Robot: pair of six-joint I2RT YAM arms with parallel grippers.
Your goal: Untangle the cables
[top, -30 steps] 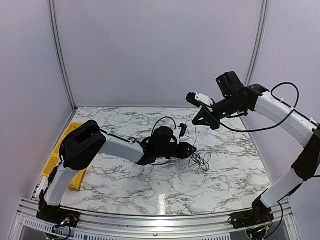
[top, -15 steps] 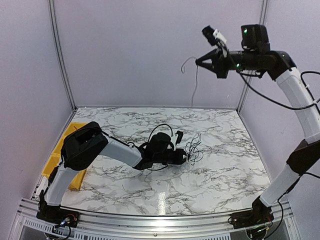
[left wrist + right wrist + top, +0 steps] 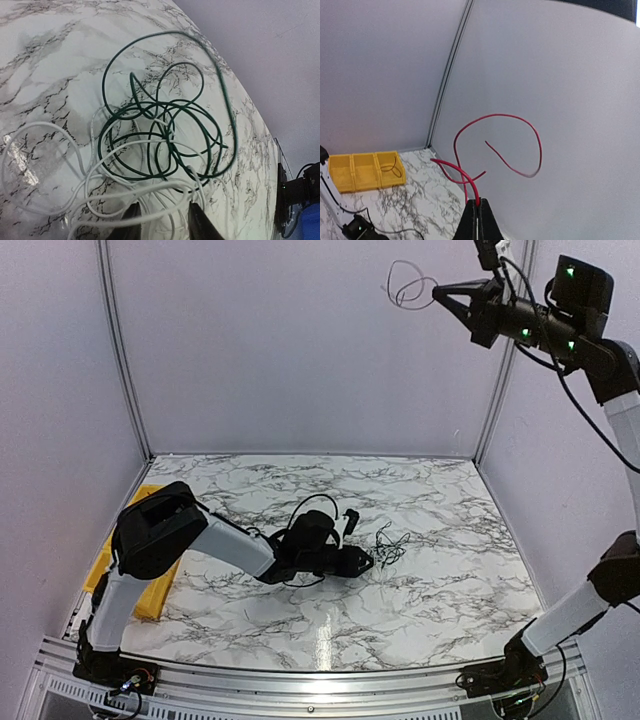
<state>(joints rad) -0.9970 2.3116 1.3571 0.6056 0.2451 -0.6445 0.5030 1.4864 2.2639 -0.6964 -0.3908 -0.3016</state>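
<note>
Right gripper [image 3: 438, 290]: it is held high above the worktop [image 3: 450, 575], well clear of the back wall, and its fingers are pressed flat together.
Grasp of the right gripper: a red cable [image 3: 472, 187] is pinched between the fingertips.
Red cable: it is lifted wholly into the air, well apart from the other cables, and one open loop and a free end are carried beyond the fingertips.
Left gripper [image 3: 362, 562]: it is laid low at the middle of the worktop, at the near-left edge of the tangle [image 3: 390, 545].
Fingers of the left gripper: in the wrist view they are seen slightly parted, with worktop showing between them. White strands are passed through the gap, and nothing is seen to be clamped.
Tangle: it is left lying on the worktop just beyond the left gripper's fingertips.
Green cable [image 3: 165, 132]: it is coiled in several overlapping loops flat on the marble surface. One wide loop is spread out to the far side.
White cable [image 3: 45, 124]: it is looped under and beside the green cable and is crossed by it in several places. Which strand lies uppermost cannot be told at every crossing.
Yellow tray [image 3: 100, 565]: it is set at the left edge of the worktop and is partly hidden by the left arm. In the right wrist view one dark loop is seen in one end compartment.
</note>
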